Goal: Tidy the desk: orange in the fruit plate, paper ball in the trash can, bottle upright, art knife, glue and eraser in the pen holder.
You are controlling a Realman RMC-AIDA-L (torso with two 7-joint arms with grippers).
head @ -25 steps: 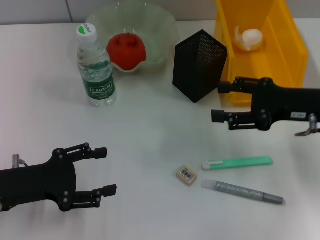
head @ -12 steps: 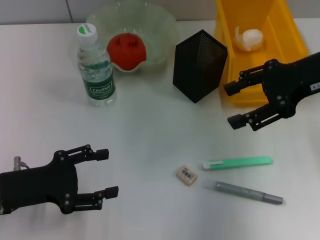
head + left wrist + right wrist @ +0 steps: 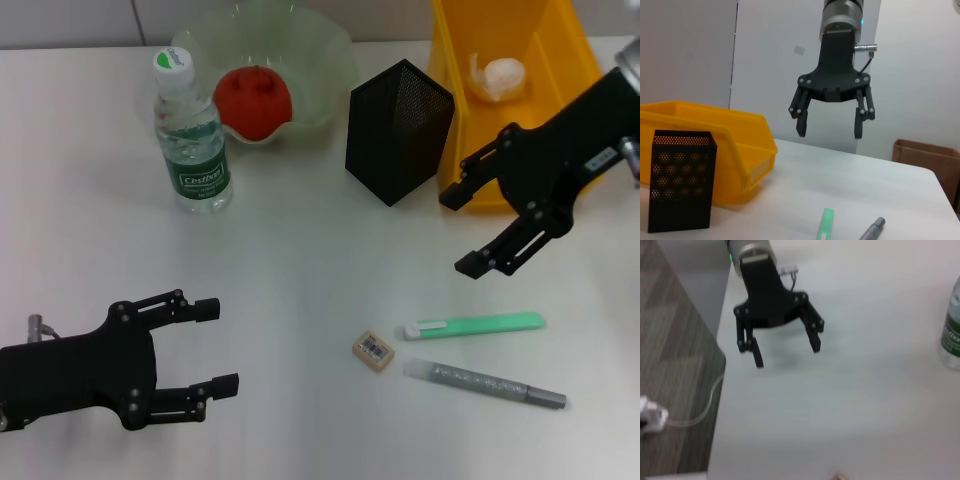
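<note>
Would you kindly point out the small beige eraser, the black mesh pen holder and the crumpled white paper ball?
small beige eraser [image 3: 373,351], head view, on its barcode label
black mesh pen holder [image 3: 398,130], head view, front wall
crumpled white paper ball [image 3: 499,77], head view, its middle

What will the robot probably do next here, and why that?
Probably lower the right tool, which is open, onto the green art knife lying just below it on the desk. The orange already sits in the fruit plate, the paper ball is in the trash can, and the bottle stands upright, so only the small items near the pen holder remain.
</note>
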